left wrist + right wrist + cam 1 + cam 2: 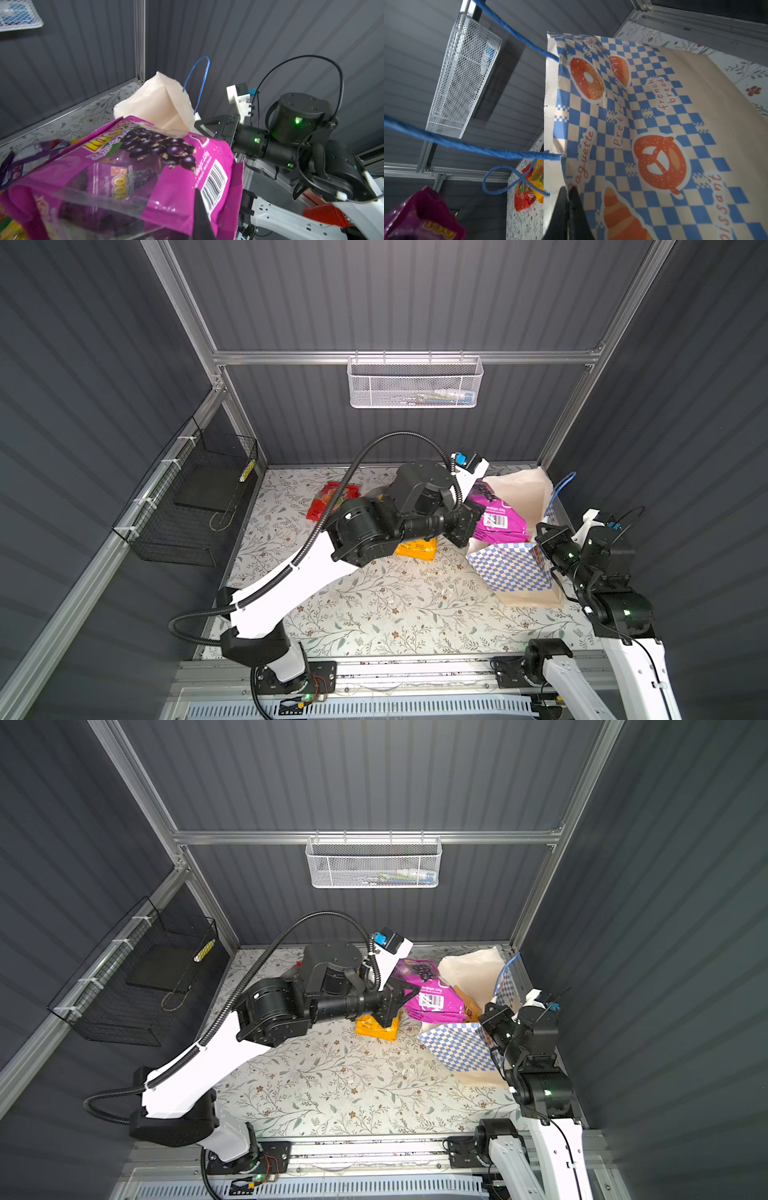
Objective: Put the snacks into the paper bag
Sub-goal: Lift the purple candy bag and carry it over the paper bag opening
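Observation:
My left gripper (473,524) is shut on a purple snack packet (500,518) with a barcode. It holds the packet tilted over the open mouth of the paper bag (513,568); one black finger (199,199) lies across the packet's face. The cream bag with its blue checkered band leans at the right of the table. My right gripper (568,190) is shut on the bag's rim (560,162), beside a blue cord handle. A red packet (330,499) and a yellow-orange packet (415,548) lie on the table behind and under the left arm. A brown-orange packet (467,1006) shows inside the bag.
A white mesh basket (413,383) hangs on the back wall. A black wire basket (195,502) is fixed to the left wall. The table has a floral cover (395,605), and the bag stands close to the right wall post.

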Controlling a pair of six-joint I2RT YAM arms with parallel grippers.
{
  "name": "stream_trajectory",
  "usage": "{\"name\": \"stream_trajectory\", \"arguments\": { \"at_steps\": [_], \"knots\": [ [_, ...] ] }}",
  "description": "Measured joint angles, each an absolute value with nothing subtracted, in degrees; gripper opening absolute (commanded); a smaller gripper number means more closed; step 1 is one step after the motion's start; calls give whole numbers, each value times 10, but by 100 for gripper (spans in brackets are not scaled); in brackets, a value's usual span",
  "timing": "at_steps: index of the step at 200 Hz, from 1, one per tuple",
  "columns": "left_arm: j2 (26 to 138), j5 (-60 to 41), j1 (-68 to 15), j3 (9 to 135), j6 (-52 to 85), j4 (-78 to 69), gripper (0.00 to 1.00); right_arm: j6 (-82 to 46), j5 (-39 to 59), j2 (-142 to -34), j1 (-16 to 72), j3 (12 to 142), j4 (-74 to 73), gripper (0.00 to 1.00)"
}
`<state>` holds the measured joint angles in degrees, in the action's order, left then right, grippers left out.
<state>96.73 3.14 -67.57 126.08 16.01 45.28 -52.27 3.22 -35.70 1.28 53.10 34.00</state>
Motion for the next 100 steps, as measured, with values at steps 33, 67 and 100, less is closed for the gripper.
{"name": "stream_trajectory", "arguments": {
  "at_steps": [33, 67, 100],
  "knots": [
    [1051, 41, -676, 1321, 140, 463, 0, -517, 45, -345, 13, 529, 344, 0],
    [1133, 74, -672, 1404, 120, 495, 0, -509, 44, -329, 11, 519, 352, 0],
    [1178, 111, -675, 1433, 97, 505, 0, -503, 62, -318, 12, 518, 352, 0]
  ]
}}
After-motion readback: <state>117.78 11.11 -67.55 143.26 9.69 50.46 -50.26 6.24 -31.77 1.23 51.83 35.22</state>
